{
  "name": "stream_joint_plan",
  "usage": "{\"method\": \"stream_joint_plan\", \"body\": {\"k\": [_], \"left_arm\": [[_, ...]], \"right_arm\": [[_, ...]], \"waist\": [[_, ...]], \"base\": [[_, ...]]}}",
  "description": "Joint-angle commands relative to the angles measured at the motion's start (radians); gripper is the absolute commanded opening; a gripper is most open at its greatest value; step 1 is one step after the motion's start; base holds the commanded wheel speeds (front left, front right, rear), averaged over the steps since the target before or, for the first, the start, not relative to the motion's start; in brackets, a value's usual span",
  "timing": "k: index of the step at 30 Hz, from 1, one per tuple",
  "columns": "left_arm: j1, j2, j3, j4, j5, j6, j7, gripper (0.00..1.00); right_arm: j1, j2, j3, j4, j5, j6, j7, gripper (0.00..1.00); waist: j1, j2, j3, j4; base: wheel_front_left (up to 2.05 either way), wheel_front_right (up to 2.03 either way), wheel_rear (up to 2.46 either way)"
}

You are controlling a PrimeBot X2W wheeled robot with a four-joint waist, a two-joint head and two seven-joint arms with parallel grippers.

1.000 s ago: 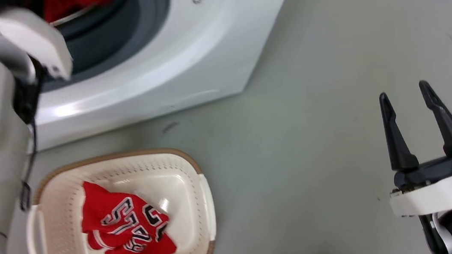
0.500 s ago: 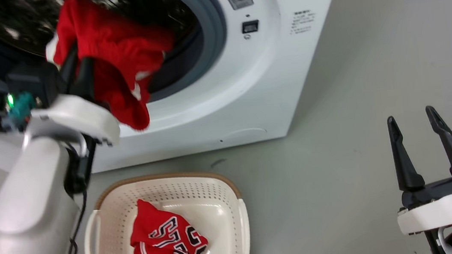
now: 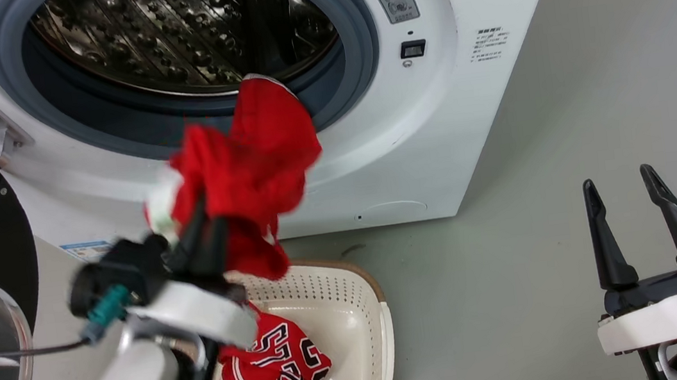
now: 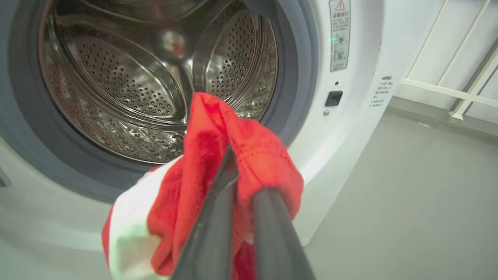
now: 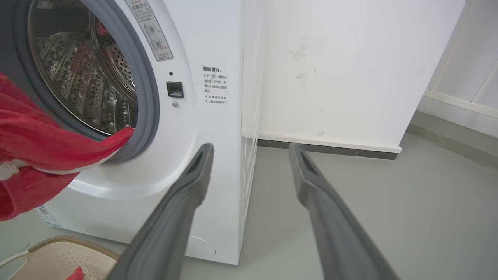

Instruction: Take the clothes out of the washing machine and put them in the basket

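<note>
Centre frame, the left gripper (image 3: 205, 222) is clamped on the plainer red garment (image 3: 251, 162), hanging before the washing machine (image 3: 435, 139) porthole, above the basket (image 3: 351, 292); the numbered jersey (image 3: 283, 371) lies inside the basket; lower right, the right gripper (image 3: 618, 178) stands apart.

My head camera looks steeply down; both wrist cameras sit low and close, the large white front-loading washing machine (image 3: 435, 139) ahead of their jaws, shared by all.

Bright, even light; faint soft shadows on the floor (image 3: 515, 259). Glare glints off the steel drum (image 3: 184, 34). Motion blur smears the red garment (image 3: 250, 155) and left gripper (image 3: 204, 229). In wrist views, near fingers (image 5: 175, 217) look soft.
</note>
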Motion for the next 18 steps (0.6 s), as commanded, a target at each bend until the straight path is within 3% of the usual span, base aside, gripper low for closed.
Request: {"method": "stream_joint_plan", "body": {"k": [1, 8, 14, 18], "left_arm": [[0.032, -0.003, -0.014, -0.011, -0.014, -0.014, 0.009, 0.00], [0.080, 0.012, -0.104, 0.090, 0.000, -0.069, 0.075, 0.00], [0.062, -0.031, -0.193, 0.262, -0.040, -0.156, 0.199, 0.00], [0.014, -0.052, -0.240, 0.359, -0.041, -0.188, 0.262, 0.00]], "right_arm": [[-0.006, 0.000, 0.003, -0.003, -0.009, -0.001, -0.002, 1.00], [-0.030, 0.001, 0.000, -0.007, -0.018, -0.001, -0.002, 1.00], [-0.055, 0.001, -0.005, -0.013, -0.020, -0.001, -0.002, 1.00], [-0.076, 0.001, 0.000, -0.021, -0.018, -0.001, -0.002, 1.00]], "waist": [[0.0001, 0.0000, 0.015, -0.002], [0.0001, 0.0000, 0.089, -0.015], [0.0001, 0.0000, 0.168, -0.035], [0.0001, 0.0000, 0.225, -0.050]], "base": [[0.00, 0.00, 0.00], [0.00, 0.00, 0.00], [0.00, 0.00, 0.00], [0.00, 0.00, 0.00]]}}
